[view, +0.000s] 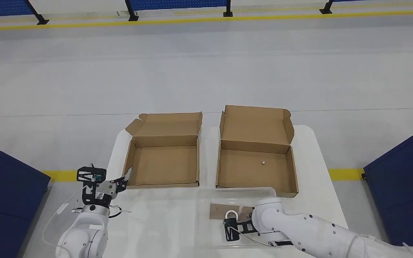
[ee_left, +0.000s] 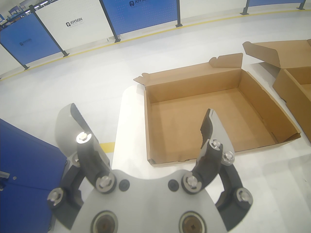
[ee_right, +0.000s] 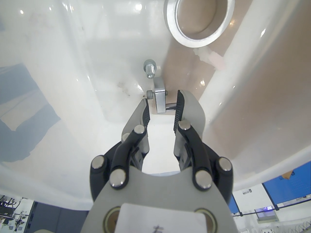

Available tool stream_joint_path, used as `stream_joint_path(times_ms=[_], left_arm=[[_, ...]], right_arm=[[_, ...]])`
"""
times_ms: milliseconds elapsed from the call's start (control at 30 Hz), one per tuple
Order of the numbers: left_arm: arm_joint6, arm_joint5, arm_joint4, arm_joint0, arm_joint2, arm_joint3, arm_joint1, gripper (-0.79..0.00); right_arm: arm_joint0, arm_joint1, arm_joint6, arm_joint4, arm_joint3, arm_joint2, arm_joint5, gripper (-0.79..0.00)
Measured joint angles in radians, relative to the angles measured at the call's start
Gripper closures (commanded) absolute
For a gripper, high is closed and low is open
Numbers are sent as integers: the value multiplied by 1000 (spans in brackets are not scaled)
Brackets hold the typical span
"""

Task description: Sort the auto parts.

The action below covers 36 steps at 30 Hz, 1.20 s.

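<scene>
The white table [view: 161, 216] carried two open cardboard boxes side by side at its far half. The left box [view: 164, 166] had a bare floor. The right box [view: 256, 147] held one small pale part [view: 262, 162] near its middle.

Nearer than the right box, at the near middle of the table, lay a shallow clear plastic tray [ee_right: 60, 61] with the loose parts in it. The right gripper [ee_right: 162, 103] was down inside this tray. Its jaws stood a narrow way apart, astride a small metal block [ee_right: 159, 92] with a pin through it. The block lay flat on the tray floor. One pad met the end of the pin, while a slit of floor showed between the other pad and the block, so the block was straddled rather than clamped.

A short loose bolt [ee_right: 149, 67] lay just beyond the block on its far side. Farther on sat a broad metal ring [ee_right: 170, 13], well apart from the jaws. The tray's raised wall ran close beside one finger [ee_right: 192, 112].

The left gripper [ee_left: 141, 110] hung at the table's left edge, just left of the left box's near left corner. Its jaws were spread wide and nothing was between them.

Beyond the table stretched a pale floor with a yellow line [view: 193, 20] and blue and white barrier panels [ee_left: 136, 3].
</scene>
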Motion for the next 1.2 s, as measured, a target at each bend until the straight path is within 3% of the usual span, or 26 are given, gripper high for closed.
stream_joint_path(times_ms=[133, 833, 1033, 1067, 1100, 1200], left_arm=[[0, 0, 0, 0, 0, 0, 0, -785], [0, 0, 0, 0, 0, 0, 0, -785], [0, 0, 0, 0, 0, 0, 0, -785], [0, 0, 0, 0, 0, 0, 0, -785], [0, 0, 0, 0, 0, 0, 0, -785], [0, 0, 0, 0, 0, 0, 0, -785]], right_arm=[[-3, -2, -5, -19, -6, 1, -5, -379], [-8, -28, -37, -68, 37, -10, -37, -357], [-5, -37, -39, -68, 57, -18, -39, -240], [-3, -39, -39, -66, 62, -20, -39, -169], [-2, -41, -39, -65, 65, -22, -39, 0], [3, -46, -35, -56, 75, -25, -35, 0]])
